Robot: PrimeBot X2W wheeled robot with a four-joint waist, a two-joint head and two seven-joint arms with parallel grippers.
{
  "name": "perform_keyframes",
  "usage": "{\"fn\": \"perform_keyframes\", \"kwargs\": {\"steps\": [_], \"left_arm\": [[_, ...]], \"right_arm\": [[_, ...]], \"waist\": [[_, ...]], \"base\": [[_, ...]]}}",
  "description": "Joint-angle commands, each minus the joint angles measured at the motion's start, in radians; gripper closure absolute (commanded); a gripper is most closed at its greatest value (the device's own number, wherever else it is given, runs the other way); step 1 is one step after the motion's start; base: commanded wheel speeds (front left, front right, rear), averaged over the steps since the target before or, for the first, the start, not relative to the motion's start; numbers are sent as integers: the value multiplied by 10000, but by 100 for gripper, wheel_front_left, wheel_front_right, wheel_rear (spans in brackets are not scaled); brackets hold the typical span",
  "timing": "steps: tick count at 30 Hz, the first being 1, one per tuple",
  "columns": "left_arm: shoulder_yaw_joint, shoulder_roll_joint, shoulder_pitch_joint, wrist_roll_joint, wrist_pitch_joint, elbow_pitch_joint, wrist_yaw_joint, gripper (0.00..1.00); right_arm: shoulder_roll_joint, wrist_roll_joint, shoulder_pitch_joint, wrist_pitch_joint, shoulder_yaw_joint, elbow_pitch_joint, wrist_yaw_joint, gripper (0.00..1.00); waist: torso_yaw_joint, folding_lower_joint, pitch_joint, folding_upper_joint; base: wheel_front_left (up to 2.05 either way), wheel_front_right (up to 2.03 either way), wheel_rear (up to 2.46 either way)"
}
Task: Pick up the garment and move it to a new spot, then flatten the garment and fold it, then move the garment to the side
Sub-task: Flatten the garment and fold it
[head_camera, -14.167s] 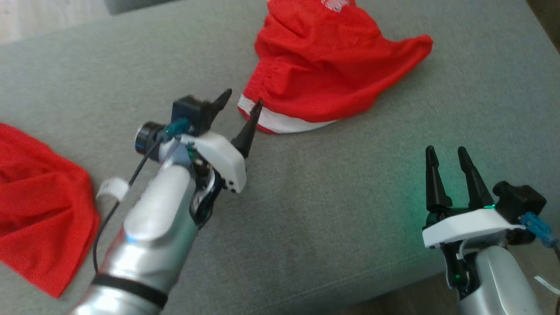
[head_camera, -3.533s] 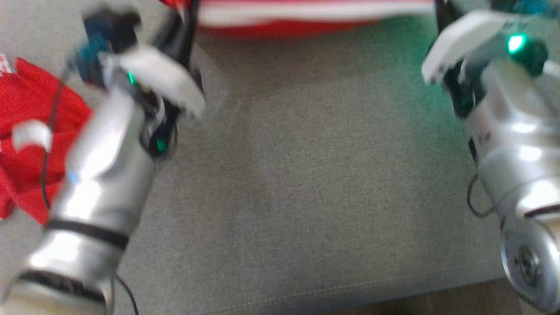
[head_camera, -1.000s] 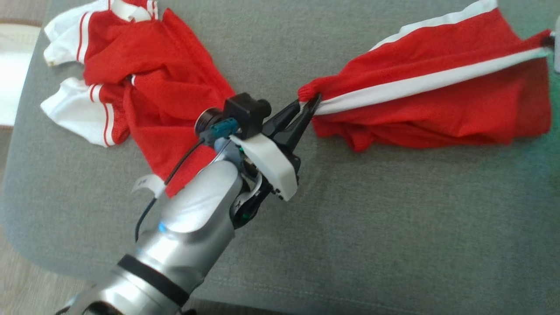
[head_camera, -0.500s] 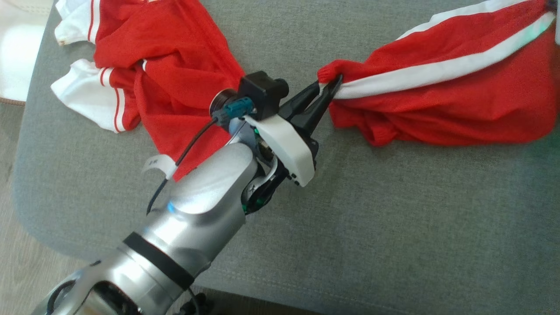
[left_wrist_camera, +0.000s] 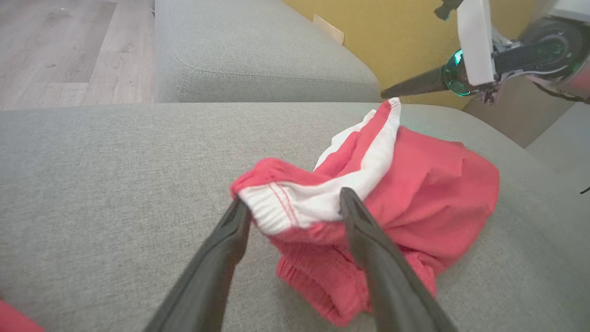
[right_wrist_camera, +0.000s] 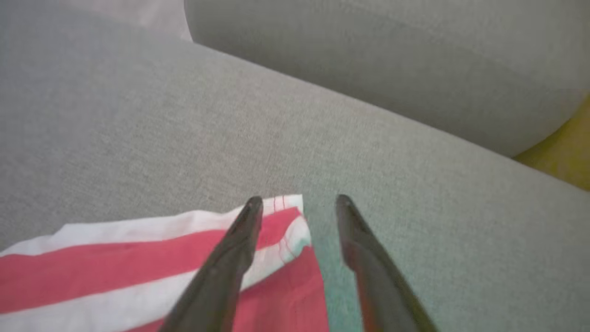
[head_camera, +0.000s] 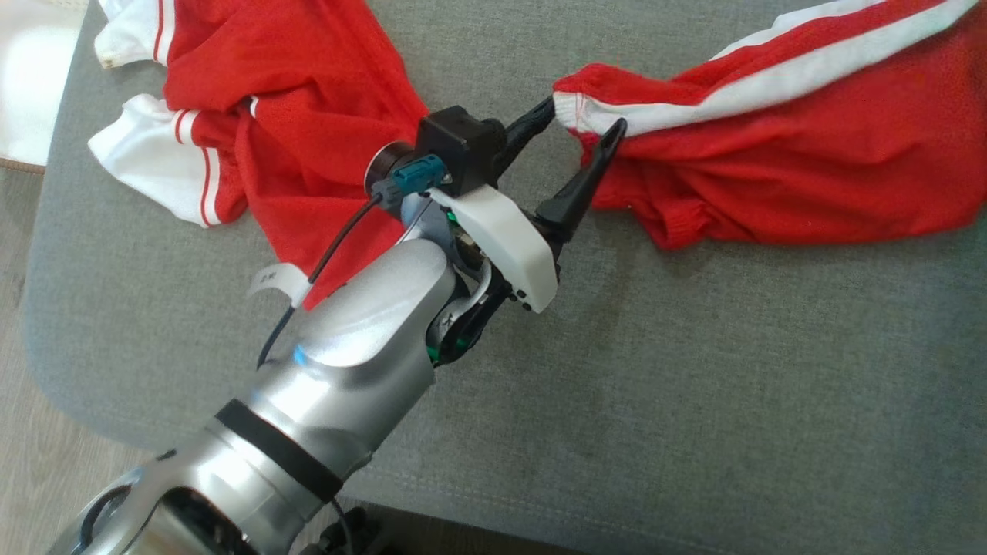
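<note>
Half a second ago the left gripper (head_camera: 584, 116) was pinched on the bunched end of the red mesh shorts with white side stripes (head_camera: 810, 154); now its two dark fingers stand wide apart and the cloth is let go. The white-banded end of the shorts sits slack between the spread fingertips, as the left wrist view shows, resting on the cushion rather than being clamped.

Over at the far end, the right gripper (right_wrist_camera: 298, 200) has its fingers parted as well and grips nothing. The striped corner of the shorts lies flat on the cushion, under one finger and reaching into the gap between the two.

Between the two grippers the shorts lie stretched but rumpled across the grey woven sofa cushion (head_camera: 655, 385), the white stripe running along the upper edge. Behind the left forearm, a crumpled red jersey with white sleeves (head_camera: 293, 100) lies near the cushion's left end, apart from the shorts.
</note>
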Motion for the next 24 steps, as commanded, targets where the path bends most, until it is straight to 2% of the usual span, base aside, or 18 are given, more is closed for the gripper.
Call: {"fn": "perform_keyframes", "kwargs": {"steps": [1, 6, 8, 16, 24], "left_arm": [[412, 170, -382, -43, -121, -196, 112, 0], [791, 170, -198, 128, -121, 40, 262, 0], [916, 170, -140, 184, -121, 112, 310, 0], [2774, 299, 671, 941, -122, 546, 749, 0], [5289, 547, 2802, 2128, -122, -1523, 569, 0]], "right_arm": [[125, -144, -416, -561, -4, -171, -9, 0], [429, -47, -381, -2500, 4, 192, -9, 0], [507, 45, -311, -2892, -56, 263, -9, 0], [1042, 1102, 1087, -5744, -200, 65, -9, 0], [1867, 1791, 3607, -8340, -507, -938, -9, 0]], "waist": [[-35, -1, -20, 0], [-245, -1, -298, 0], [-301, -1, -387, 0], [-961, -1, -1460, 0], [-1796, -1, -3013, 0]], "base": [[0, 0, 0], [0, 0, 0], [0, 0, 0], [0, 0, 0], [0, 0, 0]]}}
